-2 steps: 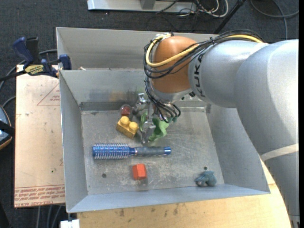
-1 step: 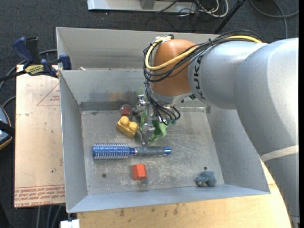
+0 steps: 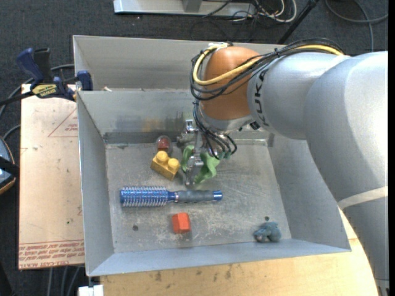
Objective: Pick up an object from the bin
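The big grey arm (image 3: 321, 122) is reaching in from the right, its orange wrist cover (image 3: 225, 82) hanging over the far middle of the grey metal bin (image 3: 92, 165). Below it the tool (image 3: 196, 167) is sitting low over a green crumpled thing (image 3: 210, 164) in the middle of the bin floor; whether it is apart or together cannot be told. Just left of it a yellow brick (image 3: 165, 163) is lying, with a dark red ball (image 3: 163, 143) beyond it. A blue hairbrush (image 3: 166, 197) is stretching across nearer, a red block (image 3: 180, 222) nearer still, and a small grey-blue lump (image 3: 267, 232) is resting in the near right corner. Dark carpet (image 3: 92, 11) is showing beyond the bin.
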You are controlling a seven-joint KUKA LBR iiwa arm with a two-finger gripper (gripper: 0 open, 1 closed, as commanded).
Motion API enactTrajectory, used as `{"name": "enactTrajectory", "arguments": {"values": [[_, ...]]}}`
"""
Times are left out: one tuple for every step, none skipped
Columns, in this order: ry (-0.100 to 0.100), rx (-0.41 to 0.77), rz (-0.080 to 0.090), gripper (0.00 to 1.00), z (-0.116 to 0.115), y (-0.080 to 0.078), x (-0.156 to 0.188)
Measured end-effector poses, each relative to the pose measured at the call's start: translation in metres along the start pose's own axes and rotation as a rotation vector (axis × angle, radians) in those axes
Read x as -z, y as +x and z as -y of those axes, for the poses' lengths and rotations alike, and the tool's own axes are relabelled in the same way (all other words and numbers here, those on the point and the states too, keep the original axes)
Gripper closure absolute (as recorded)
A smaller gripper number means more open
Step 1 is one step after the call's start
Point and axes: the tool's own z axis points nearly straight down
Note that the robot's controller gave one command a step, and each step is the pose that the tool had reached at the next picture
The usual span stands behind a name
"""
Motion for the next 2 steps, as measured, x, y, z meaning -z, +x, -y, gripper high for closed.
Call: {"name": "enactTrajectory", "arguments": {"values": [[-0.001,-0.117,0.0,0.0,0.0552,0.001,0.0004],[0.004,-0.117,0.004,1.0,0.0564,-0.0005,0.0026]]}}
